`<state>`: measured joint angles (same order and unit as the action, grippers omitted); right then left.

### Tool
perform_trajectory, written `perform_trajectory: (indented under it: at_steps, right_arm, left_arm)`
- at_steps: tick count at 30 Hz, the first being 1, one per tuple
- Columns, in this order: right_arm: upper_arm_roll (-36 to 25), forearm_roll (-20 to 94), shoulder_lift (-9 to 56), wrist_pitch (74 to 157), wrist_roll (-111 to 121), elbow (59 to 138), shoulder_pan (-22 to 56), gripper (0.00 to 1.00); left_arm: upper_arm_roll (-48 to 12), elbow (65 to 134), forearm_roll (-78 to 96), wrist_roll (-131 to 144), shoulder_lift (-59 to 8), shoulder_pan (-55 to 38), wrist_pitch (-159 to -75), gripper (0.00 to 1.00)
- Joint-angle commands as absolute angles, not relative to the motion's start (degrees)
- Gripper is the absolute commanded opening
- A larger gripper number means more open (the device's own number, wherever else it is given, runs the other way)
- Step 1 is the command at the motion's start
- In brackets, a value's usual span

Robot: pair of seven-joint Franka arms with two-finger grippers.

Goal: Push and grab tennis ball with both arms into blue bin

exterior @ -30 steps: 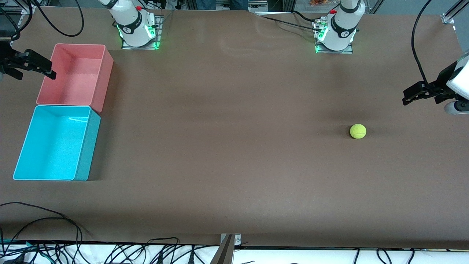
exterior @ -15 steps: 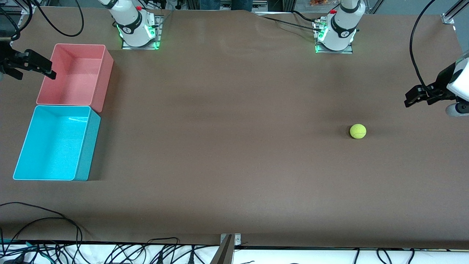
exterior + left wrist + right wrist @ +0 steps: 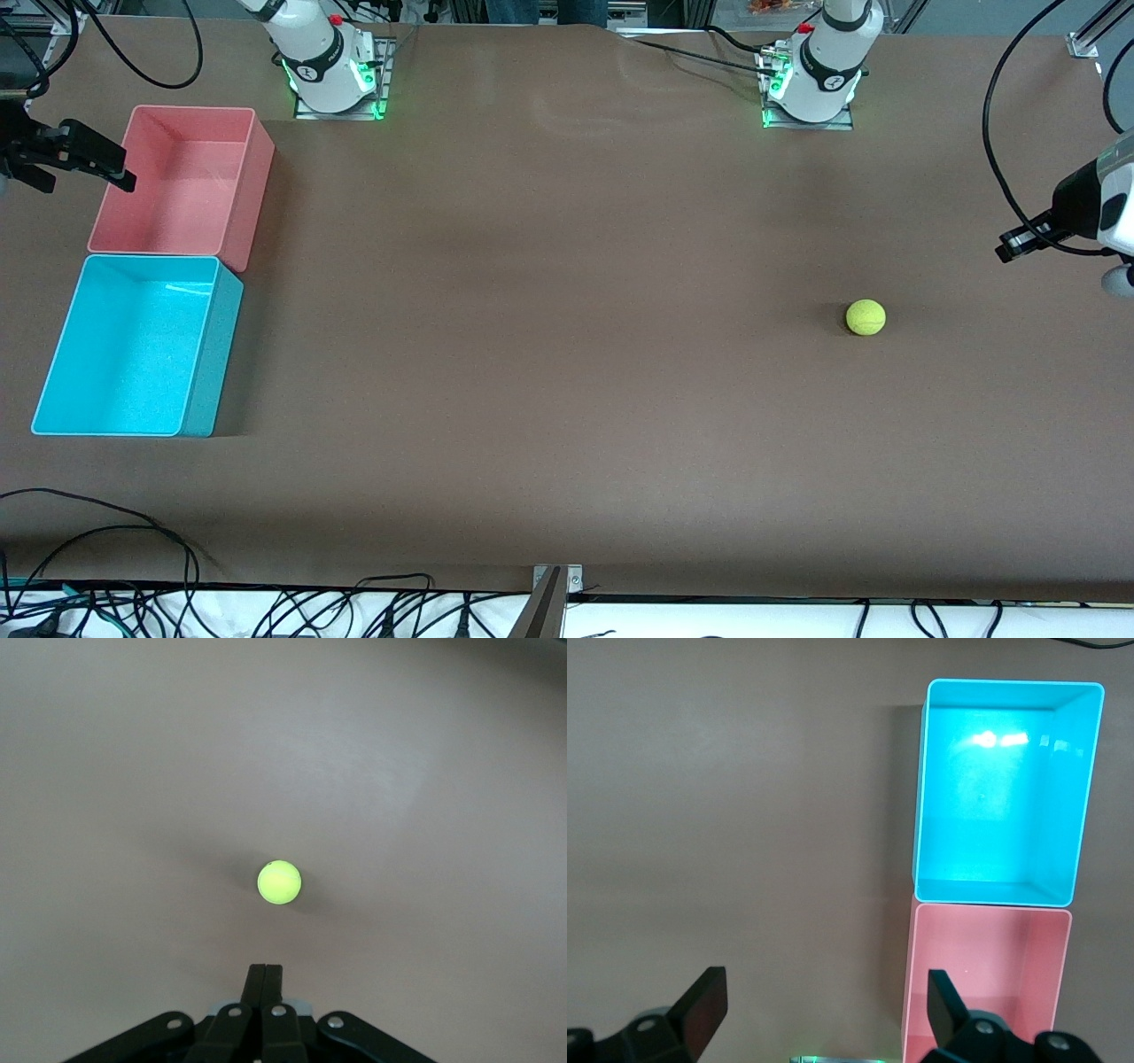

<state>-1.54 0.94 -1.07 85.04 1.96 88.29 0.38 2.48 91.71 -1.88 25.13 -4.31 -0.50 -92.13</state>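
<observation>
A fuzzy yellow-green ball (image 3: pixel 866 317) is sitting on the matte brown table (image 3: pixel 567 354), toward the left arm's end, well apart from the smooth cyan bin (image 3: pixel 137 346) and the same-shaped pink bin (image 3: pixel 182 182) touching it, farther from the camera. The left gripper (image 3: pixel 264 979) is hanging over bare table near the ball, jaws pressed together, ball ahead of the tips. The right gripper (image 3: pixel 824 992) is hovering beside the pink bin, jaws spread wide.
</observation>
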Motion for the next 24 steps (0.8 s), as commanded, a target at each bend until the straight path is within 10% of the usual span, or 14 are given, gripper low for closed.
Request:
perform_trajectory:
  at_steps: [1, 15, 24]
  right_arm:
    - [-1.67, 0.88, -0.70, 83.85, 1.14, 86.92, 0.79, 1.00]
    - [-1.67, 0.88, -0.70, 83.85, 1.14, 86.92, 0.70, 1.00]
    - [-1.67, 0.88, -0.70, 83.85, 1.14, 86.92, 0.70, 1.00]
  left_arm:
    - [2.90, 91.32, -1.32, 34.70, -5.62, 0.70, -91.93, 0.00]
    - [2.90, 93.34, -0.79, 61.77, -13.62, 4.31, -94.65, 0.00]
    - [2.99, 108.35, -0.88, 72.15, -13.27, 6.15, -111.60, 0.00]
